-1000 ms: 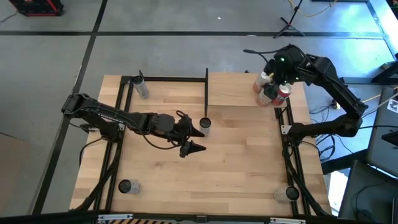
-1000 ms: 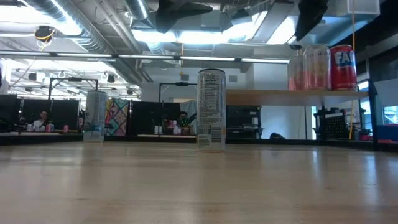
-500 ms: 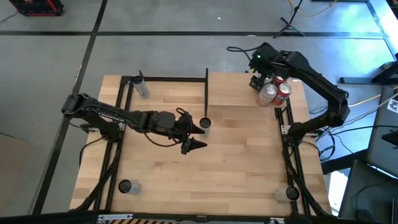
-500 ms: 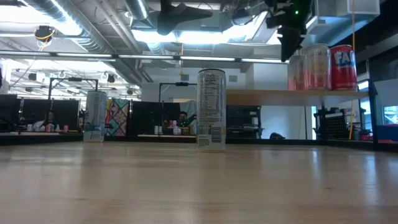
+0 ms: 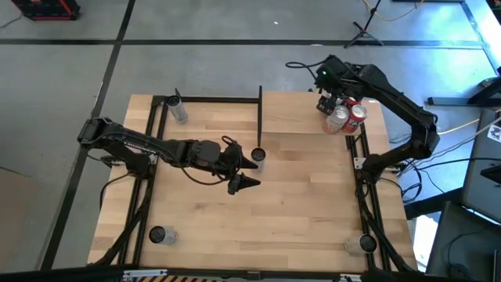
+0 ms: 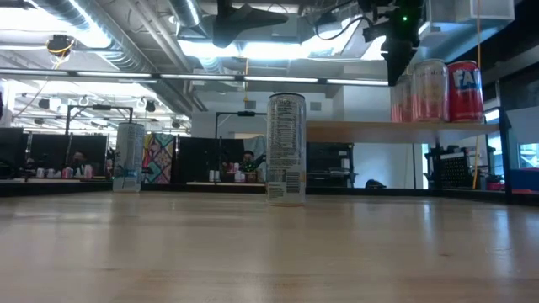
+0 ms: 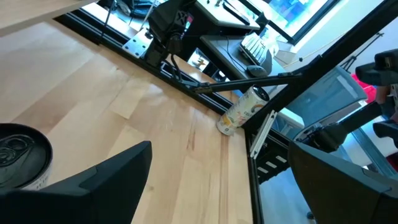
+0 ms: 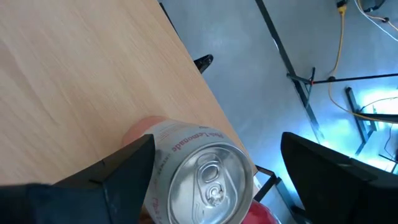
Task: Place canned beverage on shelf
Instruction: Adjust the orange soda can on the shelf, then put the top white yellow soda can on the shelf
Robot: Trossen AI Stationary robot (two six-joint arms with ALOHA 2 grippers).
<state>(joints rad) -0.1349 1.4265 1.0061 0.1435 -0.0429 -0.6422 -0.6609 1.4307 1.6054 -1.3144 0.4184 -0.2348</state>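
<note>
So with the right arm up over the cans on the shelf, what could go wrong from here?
The right end effector hangs open just above the pink can, which stands close against the red can near the shelf corner. A sideways move could topple either off the edge. The left end effector waits open beside the tall can mid-table; a swing there could knock it over.

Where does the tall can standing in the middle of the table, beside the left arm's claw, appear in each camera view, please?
High view: the tall can stands mid-table, beside the left claw.
Low view: it stands just right of centre.
Left wrist view: only its top shows at the left edge.
Right wrist view: not in it.
Shared landmark: the shelf, top right in the high view, right of the can in the low view.
</note>
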